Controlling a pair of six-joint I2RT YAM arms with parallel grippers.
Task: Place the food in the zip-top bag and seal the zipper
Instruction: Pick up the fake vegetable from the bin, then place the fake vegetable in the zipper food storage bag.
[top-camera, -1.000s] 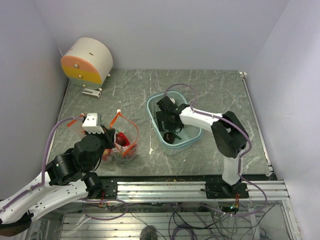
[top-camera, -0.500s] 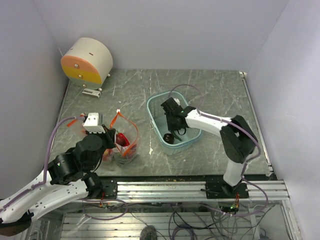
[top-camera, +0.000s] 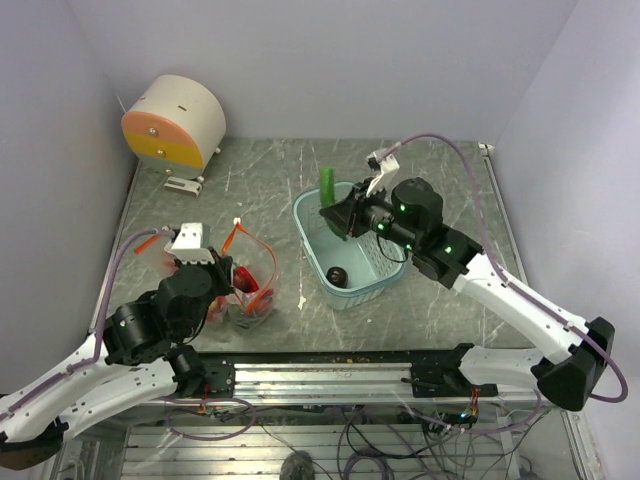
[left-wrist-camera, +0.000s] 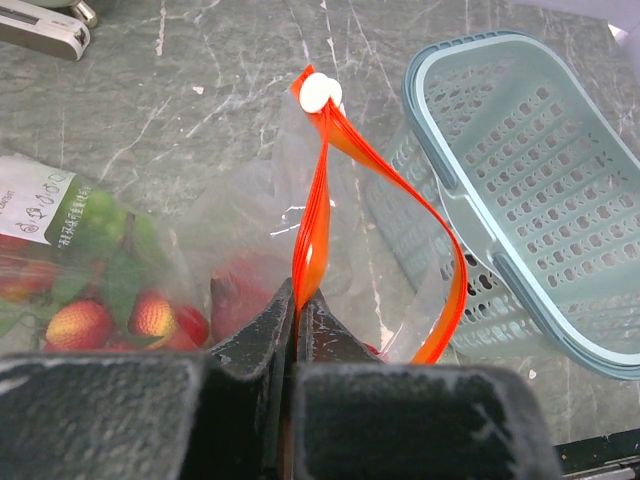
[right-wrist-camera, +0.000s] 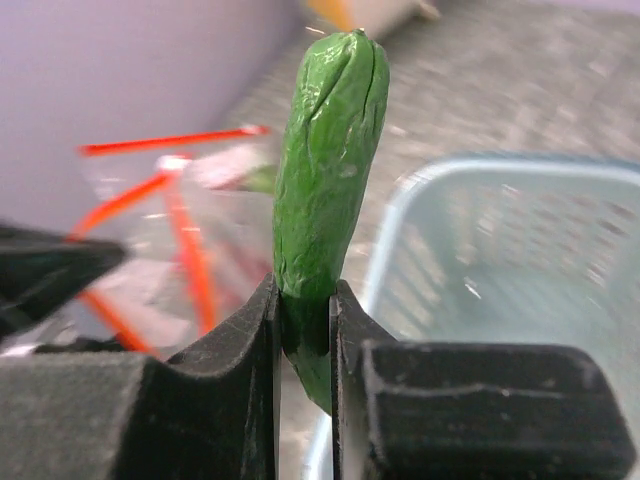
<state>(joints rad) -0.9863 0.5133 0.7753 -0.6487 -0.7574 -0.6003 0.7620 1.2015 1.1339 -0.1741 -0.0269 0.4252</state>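
Note:
My right gripper (top-camera: 338, 213) is shut on a long green toy vegetable (top-camera: 326, 186), part of the food, and holds it upright (right-wrist-camera: 325, 170) above the far left rim of the light-blue basket (top-camera: 352, 297). One dark piece of food (top-camera: 337, 276) lies in the basket. The clear zip-top bag (top-camera: 252, 280) stands left of the basket with red and green food (left-wrist-camera: 80, 320) inside. My left gripper (left-wrist-camera: 297, 300) is shut on the orange-red zipper (left-wrist-camera: 318, 190), holding the mouth up. A white slider (left-wrist-camera: 320, 92) sits at the strip's far end.
A round white device with an orange and yellow face (top-camera: 175, 122) stands at the back left, with a small white clip (top-camera: 182, 184) in front of it. Purple walls close in the table on three sides. The basket (left-wrist-camera: 470, 215) stands close beside the bag's right side.
My right gripper was open down in the basket; it has shut on the green vegetable and risen with it above the basket's far left rim. The left gripper has kept its hold.

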